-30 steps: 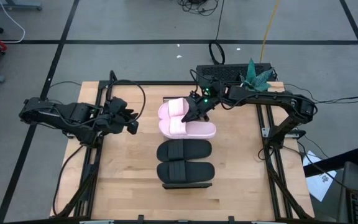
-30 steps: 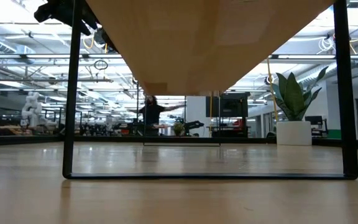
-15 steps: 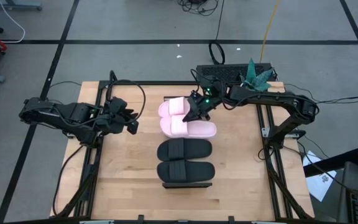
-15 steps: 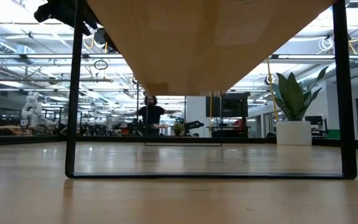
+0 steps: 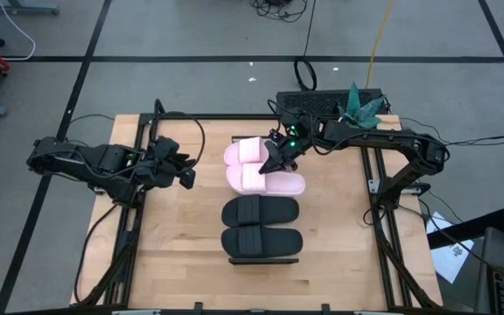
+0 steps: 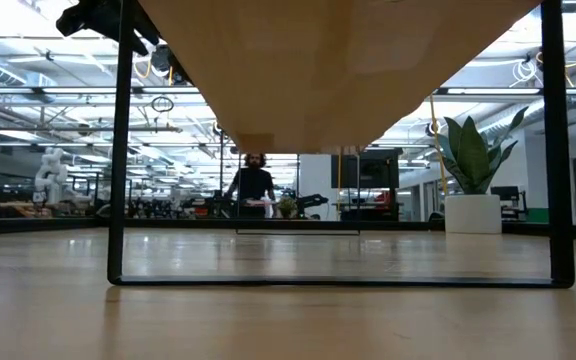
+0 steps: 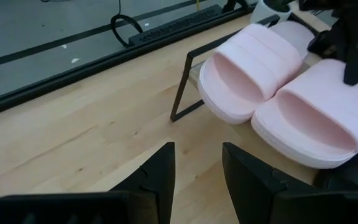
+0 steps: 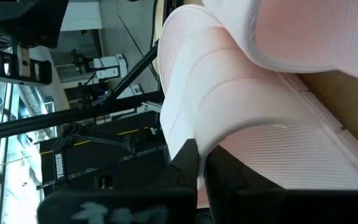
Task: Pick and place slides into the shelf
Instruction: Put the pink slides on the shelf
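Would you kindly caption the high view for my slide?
Right gripper at two light pink rubber slides; left gripper waits.

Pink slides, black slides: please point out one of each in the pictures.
Pink slide (image 7: 253, 59), left wrist view, on its wide strap.
Black slide (image 5: 261, 211), high view, on its strap.

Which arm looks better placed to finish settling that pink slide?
The right. Its gripper is already at the near pink slide on the shelf. The left gripper waits open, off to the side.
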Controlling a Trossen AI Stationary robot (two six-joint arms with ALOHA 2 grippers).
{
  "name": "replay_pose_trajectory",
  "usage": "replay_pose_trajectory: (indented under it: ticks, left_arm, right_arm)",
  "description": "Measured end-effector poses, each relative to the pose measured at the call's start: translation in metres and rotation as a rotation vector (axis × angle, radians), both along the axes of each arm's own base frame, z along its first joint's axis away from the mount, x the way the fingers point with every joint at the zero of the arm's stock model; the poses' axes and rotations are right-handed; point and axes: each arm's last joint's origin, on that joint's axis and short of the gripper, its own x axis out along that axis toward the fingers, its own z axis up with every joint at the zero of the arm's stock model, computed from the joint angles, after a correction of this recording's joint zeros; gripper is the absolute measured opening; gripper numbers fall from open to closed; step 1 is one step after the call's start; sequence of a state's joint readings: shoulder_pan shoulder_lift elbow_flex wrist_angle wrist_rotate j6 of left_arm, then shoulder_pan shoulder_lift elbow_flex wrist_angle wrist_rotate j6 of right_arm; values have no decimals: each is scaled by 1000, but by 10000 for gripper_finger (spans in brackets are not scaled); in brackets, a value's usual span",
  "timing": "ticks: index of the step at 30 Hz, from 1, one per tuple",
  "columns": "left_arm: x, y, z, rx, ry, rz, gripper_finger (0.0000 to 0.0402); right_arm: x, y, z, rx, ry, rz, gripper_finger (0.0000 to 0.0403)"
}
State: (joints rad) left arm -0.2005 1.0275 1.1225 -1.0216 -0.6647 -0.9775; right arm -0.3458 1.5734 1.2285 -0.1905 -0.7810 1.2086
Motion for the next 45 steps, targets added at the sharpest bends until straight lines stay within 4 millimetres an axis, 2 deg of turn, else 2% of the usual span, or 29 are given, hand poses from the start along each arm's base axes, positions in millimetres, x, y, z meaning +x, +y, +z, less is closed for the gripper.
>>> replay_pose_trajectory:
  ticks: [24,45]
  left_arm:
    - [3,-1,2,-5,-36,-5,129]
    - [3,0,2,7,-38,6,129]
  right_arm:
    - [0,3,5,4,-116,161,2]
    - [-3,6,3,45,-117,242,2]
